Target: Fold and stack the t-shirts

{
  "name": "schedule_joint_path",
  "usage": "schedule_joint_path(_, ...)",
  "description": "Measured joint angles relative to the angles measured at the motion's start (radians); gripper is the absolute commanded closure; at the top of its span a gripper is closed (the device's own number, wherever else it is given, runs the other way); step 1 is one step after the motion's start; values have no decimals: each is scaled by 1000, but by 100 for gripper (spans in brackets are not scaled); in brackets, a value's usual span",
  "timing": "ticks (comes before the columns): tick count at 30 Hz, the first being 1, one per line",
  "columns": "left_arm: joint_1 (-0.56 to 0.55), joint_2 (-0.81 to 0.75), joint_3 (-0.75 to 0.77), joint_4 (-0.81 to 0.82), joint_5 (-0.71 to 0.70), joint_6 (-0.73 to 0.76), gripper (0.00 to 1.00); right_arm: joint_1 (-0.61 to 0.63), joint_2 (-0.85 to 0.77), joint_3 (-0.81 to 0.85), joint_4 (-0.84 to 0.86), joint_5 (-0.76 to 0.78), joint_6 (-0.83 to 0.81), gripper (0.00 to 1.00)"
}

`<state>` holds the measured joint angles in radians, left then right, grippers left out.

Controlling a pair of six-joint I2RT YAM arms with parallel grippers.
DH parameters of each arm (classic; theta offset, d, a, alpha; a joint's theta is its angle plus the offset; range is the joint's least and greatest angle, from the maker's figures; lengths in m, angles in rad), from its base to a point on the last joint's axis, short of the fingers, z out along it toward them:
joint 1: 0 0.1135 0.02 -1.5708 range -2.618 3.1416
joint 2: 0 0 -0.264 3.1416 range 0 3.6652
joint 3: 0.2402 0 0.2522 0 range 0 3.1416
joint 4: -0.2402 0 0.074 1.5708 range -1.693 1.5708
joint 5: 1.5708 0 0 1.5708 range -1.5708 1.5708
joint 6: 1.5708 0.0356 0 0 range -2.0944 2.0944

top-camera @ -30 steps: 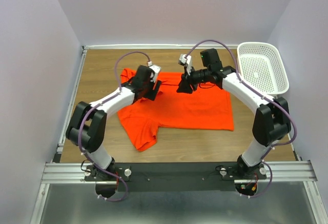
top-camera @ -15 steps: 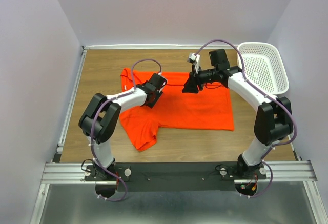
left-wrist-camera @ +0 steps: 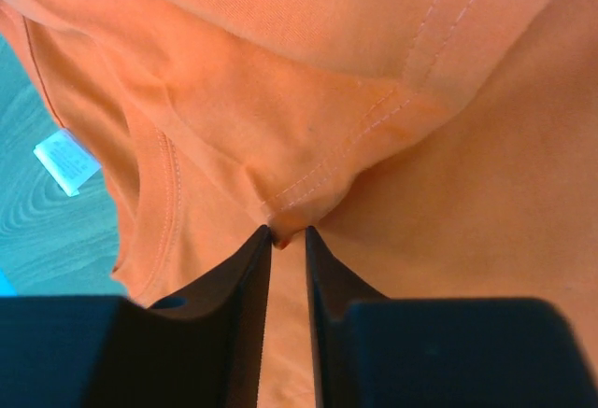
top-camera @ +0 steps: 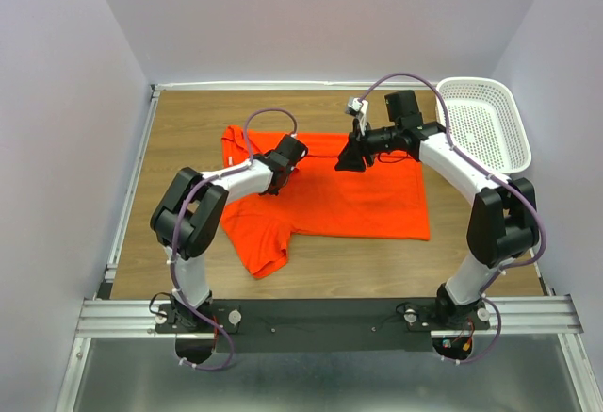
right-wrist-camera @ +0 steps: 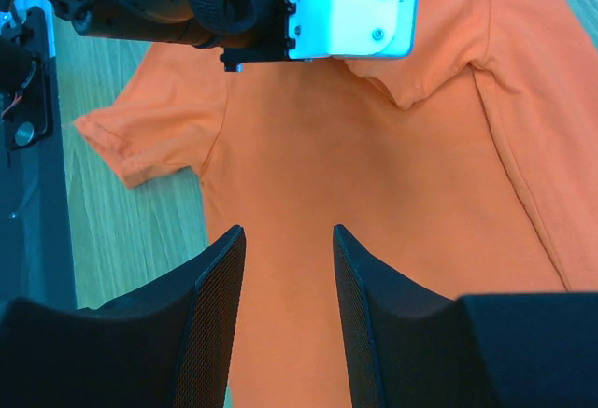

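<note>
The t-shirt [top-camera: 349, 200] lies spread on the table [top-camera: 188, 120], one sleeve toward the near left. The basket [top-camera: 471, 81] sits in the far right corner, just beside the t-shirt's far right corner. The left gripper [left-wrist-camera: 288, 235] rests on the t-shirt's far left part by the collar. The right gripper [right-wrist-camera: 288, 232] is over its far edge, to the right.

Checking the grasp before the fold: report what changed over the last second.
The left arm came down onto the t-shirt, and the left fingers closed on a pinch of fabric at a seam. The right arm shifted slightly toward the basket; the right fingers stayed open above the shirt. The shirt's outline and the basket did not change.
</note>
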<state>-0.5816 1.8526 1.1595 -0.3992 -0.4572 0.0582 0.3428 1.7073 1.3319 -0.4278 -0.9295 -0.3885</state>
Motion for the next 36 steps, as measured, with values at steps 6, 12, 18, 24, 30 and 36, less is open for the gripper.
schedule_joint_path(6,8,10,2,-2,-8,-4,100,0,0,-1,0,-4,0,50)
schedule_joint_path(12,11,10,2,-9,-27,-14,100,-2,0,-2,0,-9,4,49)
schedule_joint_path(18,11,-16,-8,-20,-33,-30,100,-3,0,-3,0,-11,4,49)
schedule_joint_path(24,11,-40,-24,-30,-49,-63,100,-3,3,-4,0,-11,4,49)
schedule_joint_path(30,11,-46,-40,-49,-59,-87,100,-3,10,-4,0,-11,5,49)
schedule_joint_path(36,11,-46,-40,-57,-79,-108,100,-3,11,-4,0,-11,5,49)
